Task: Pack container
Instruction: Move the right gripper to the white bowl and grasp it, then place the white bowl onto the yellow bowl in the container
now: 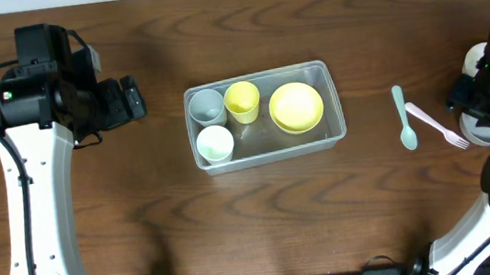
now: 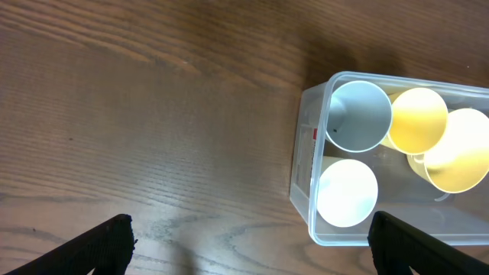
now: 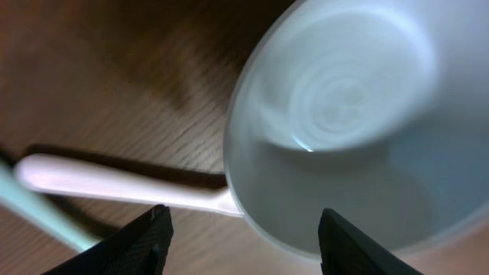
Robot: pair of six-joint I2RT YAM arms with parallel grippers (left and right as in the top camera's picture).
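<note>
Centrally on the wooden table [image 1: 265,228], the clear container [image 1: 259,138] holds three cups [image 1: 242,101] and a yellow bowl [image 1: 296,107]. The left gripper [image 1: 134,99] hovers near it, fingers spread wide. The right gripper [image 3: 244,244], fingers apart, hangs over a pale bowl [image 3: 344,114] beside the pink fork [image 3: 114,183].

The table [image 1: 237,231] is showing brown woodgrain, the tub [image 1: 270,156] is looking clear, the spoon [image 1: 403,119] mint, the fork [image 1: 433,122] pale pink.
</note>
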